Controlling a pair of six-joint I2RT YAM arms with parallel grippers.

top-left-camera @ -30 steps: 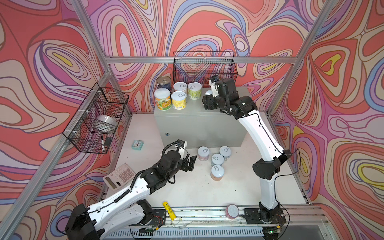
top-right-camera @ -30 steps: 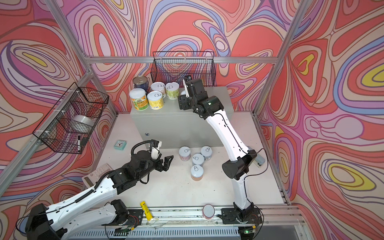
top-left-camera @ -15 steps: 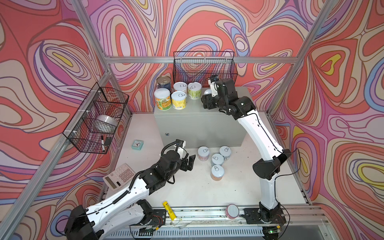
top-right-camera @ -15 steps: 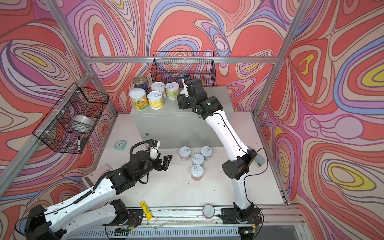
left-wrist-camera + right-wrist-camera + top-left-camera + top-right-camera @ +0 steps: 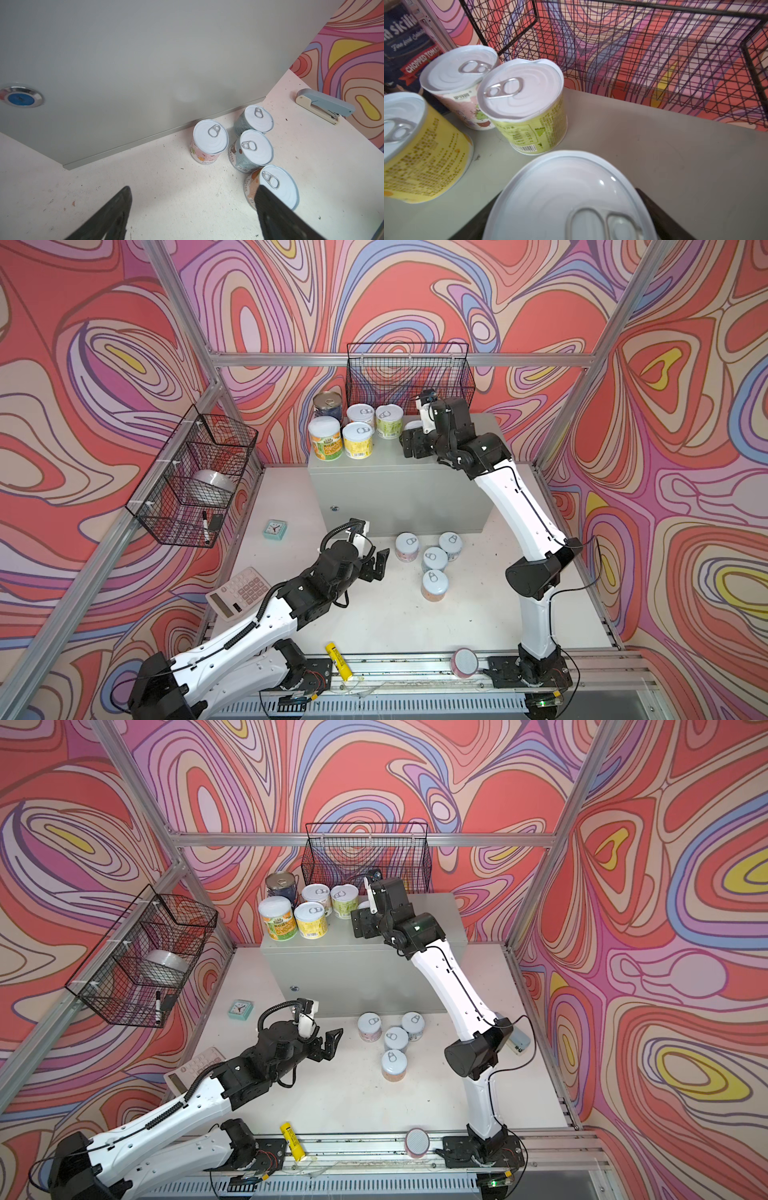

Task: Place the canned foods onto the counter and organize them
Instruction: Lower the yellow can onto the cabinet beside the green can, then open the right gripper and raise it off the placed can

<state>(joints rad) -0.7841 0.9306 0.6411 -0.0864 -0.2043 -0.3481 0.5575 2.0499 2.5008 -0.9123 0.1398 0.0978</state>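
Nothing has visibly shifted: left tool [image 5: 194, 188] spread empty near four cans [image 5: 256, 146] below, right tool [image 5: 568, 194] astride a can [image 5: 550, 176] on the grey tabletop [image 5: 654, 145], held or released unclear, where a skewed retreat could topple it.

Bare counter [image 5: 453, 911] right of clustered cans [image 5: 309, 921], wire basket [image 5: 365, 853] behind.

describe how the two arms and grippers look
The left arm and right arm have white tapered links with black joints. A ribbed black hose loops at the left wrist; a thin black cable runs along the right arm. The left gripper and right gripper are black, with wedge-shaped fingers.
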